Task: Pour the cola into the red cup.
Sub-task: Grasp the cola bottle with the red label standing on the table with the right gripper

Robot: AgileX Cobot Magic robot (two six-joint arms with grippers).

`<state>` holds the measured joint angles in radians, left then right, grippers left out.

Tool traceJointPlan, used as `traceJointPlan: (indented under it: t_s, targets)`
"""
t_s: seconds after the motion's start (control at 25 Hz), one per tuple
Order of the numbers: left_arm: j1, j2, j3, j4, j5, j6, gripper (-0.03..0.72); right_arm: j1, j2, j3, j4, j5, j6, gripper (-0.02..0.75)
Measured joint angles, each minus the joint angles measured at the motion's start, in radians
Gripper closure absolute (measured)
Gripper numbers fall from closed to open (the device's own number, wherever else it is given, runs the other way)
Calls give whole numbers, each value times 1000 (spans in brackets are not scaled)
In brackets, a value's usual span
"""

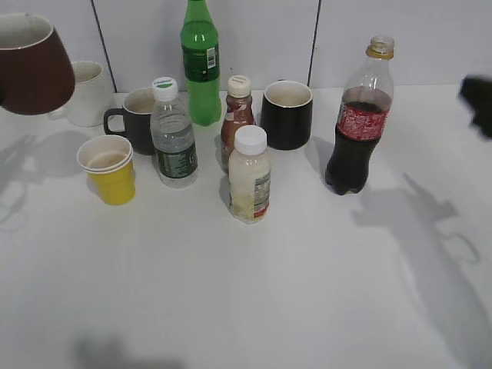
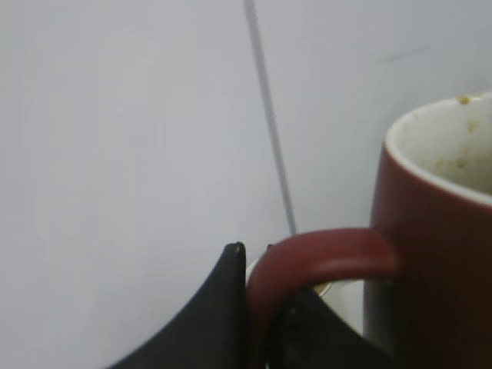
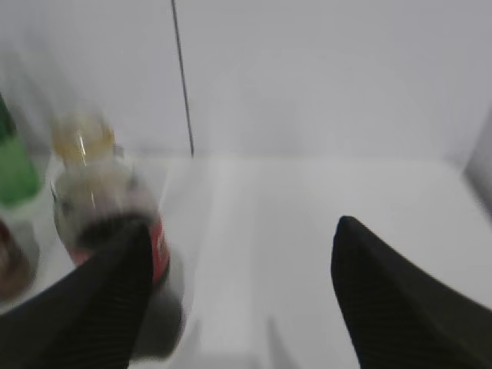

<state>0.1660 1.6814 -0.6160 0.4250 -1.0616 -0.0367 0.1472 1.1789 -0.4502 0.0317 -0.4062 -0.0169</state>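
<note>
left gripper (image 2: 257, 307): pinching the handle of the red cup (image 1: 31, 65), which is up in the air at the far left | right gripper (image 3: 238, 254): fingers wide apart, holding nothing | cola (image 1: 359, 123): standing on the white table (image 1: 254, 292) at the right, cap off, blurry beside the right gripper's left finger

Both pincers (image 3: 242, 231) (image 2: 257, 265) matte black — 2 tapered, faintly ribbed fingers (image 3: 400, 300).
</note>
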Motion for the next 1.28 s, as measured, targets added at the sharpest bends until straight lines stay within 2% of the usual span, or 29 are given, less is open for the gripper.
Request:
traceJointPlan:
  t_s: [0.24, 0.36, 0.48, 0.64, 1.04, 1.12, 1.2, 1.28]
  targets:
    - [-83, -115, 0, 6, 140, 0, 647, 15, 327, 69, -215, -347, 146, 175]
    - [-128, -157, 1, 0, 223, 0, 647, 16, 464, 62, -274, -505, 172, 122]
    - [-167, -190, 1, -9, 284, 1, 647, 16, 570, 22, -310, -587, 184, 101]
    - [-203, -220, 1, -9, 334, 1, 647, 16, 666, -75, -358, -615, 226, 97]
    - [-212, -236, 3, -7, 356, -20, 647, 35, 812, -304, -420, -617, 266, 98]
    - [-212, -236, 4, -2, 363, -57, 647, 36, 827, -338, -428, -614, 276, 125]
    - [-218, -236, 4, 12, 376, -77, 647, 36, 830, -350, -430, -604, 277, 235]
    - [-243, -236, 4, 23, 397, -82, 647, 36, 828, -353, -440, -592, 277, 264]
